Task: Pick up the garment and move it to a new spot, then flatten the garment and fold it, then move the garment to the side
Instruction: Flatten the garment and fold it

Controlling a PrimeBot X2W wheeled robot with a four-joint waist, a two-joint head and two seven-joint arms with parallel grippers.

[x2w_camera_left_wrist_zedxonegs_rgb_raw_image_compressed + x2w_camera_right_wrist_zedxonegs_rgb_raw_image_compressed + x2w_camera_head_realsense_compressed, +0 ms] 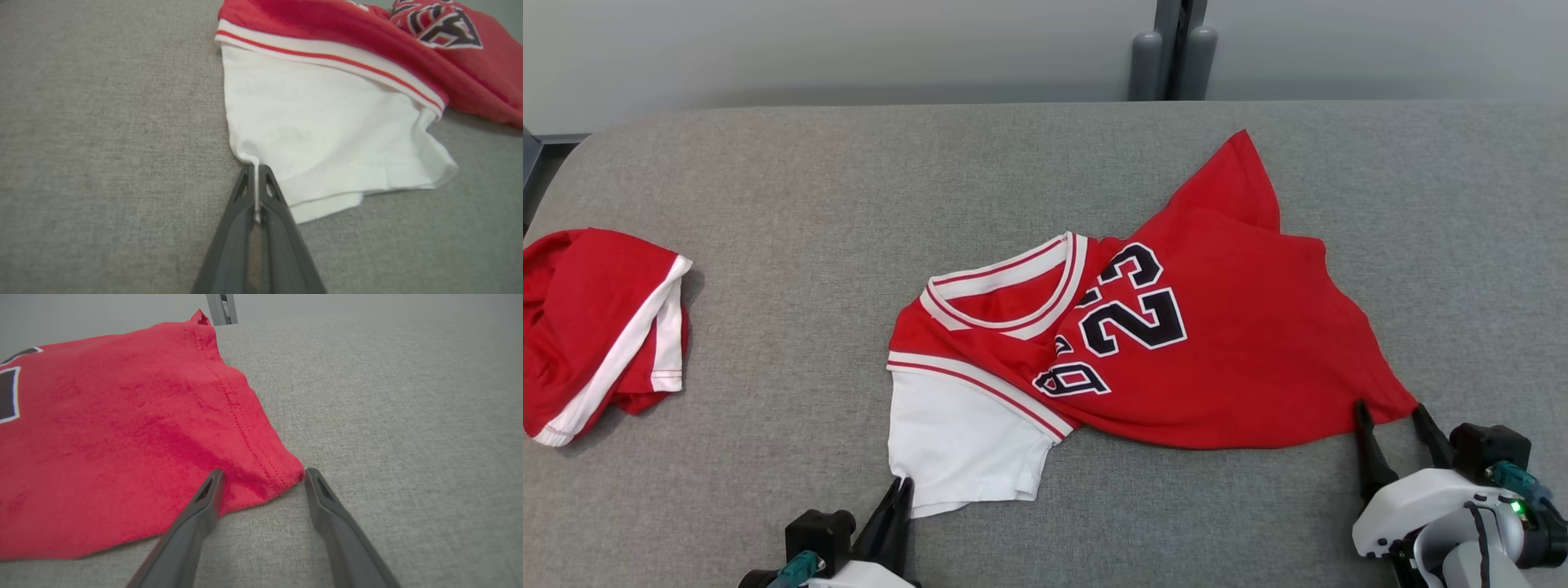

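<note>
Left gripper is clamped on the white sleeve of the garment, which lies crumpled mid-way across the grey surface. Right gripper gapes astride its red hem corner. The pickup grasp seems half made: the right should pinch, then both lift together.

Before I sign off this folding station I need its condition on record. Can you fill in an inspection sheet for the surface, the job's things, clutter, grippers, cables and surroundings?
Surface: grey woven fabric tabletop, bare around the clothes.
Job's things: red fabric jersey with a black 23 and a white sleeve, lying rumpled, not yet flat.
Clutter: second red garment with white trim, bunched at the robot's far left.
Grippers: left gripper shut on the white sleeve's hem corner; right gripper open, fingers either side of the jersey's red hem corner.
Cables: teal plugs with leads at both grippers' wrists.
Surroundings: pale wall behind the table, grey posts against it.
</note>
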